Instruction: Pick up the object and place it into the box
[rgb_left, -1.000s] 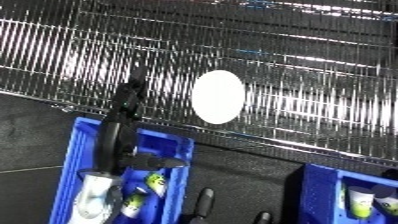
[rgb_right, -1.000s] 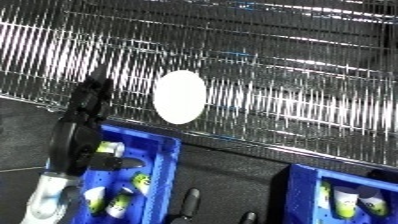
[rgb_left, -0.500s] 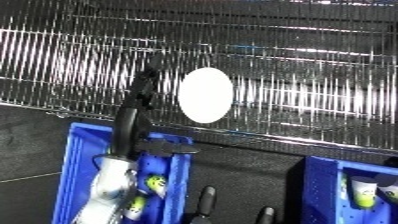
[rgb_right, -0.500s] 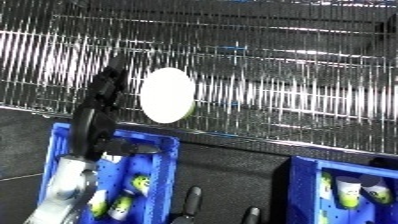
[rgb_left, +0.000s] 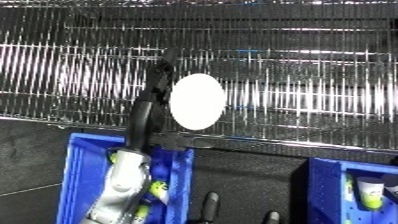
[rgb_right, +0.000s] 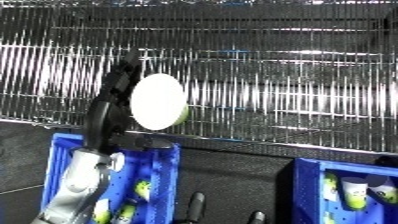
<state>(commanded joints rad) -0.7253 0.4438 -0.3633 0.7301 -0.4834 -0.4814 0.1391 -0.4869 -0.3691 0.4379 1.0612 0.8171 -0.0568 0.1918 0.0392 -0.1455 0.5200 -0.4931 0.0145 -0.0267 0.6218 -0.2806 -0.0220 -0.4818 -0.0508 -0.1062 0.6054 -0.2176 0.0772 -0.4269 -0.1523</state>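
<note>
A white round object with a greenish rim stands on the wire mesh shelf, its flat white face turned towards me. My left hand reaches up from the left blue bin and lies against the object's left edge, not yet holding it. The thumb shows below the object, pointing right. Of my right hand only dark fingertips show at the lower edge, pointing up with nothing between them.
A shiny wire mesh shelf fills the upper half. The left bin holds green and white bottles. A second blue bin at the lower right also holds bottles. Dark floor lies between the bins.
The camera has levelled out from a tilt. My left hand still does not hold the white object, but now sits closer against its left edge.
</note>
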